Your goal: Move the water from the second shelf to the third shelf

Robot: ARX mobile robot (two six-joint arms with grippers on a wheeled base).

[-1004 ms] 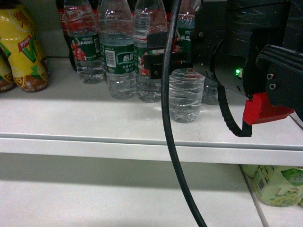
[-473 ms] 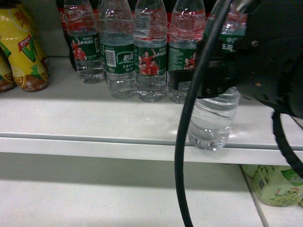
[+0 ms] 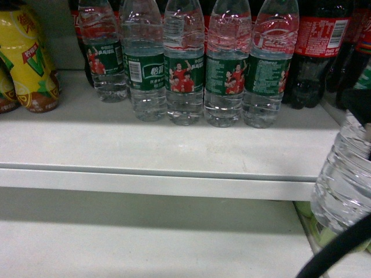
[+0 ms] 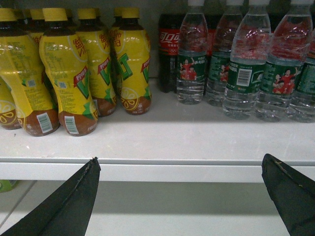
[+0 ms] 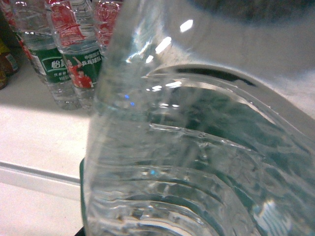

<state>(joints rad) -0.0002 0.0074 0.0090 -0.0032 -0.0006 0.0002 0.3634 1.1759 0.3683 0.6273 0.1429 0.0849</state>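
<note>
— Head view: the water bottle [image 3: 346, 174] hangs off the shelf [image 3: 162, 174] edge at right. Right gripper clamped?
— Can't tell; pincer hidden. Left gripper [image 4: 182, 196] gapes empty. A loose hold could drop it.

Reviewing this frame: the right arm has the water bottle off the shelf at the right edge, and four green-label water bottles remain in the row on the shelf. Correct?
Not four: the head view shows five water bottles in the row. The carried bottle is at the right edge.
</note>
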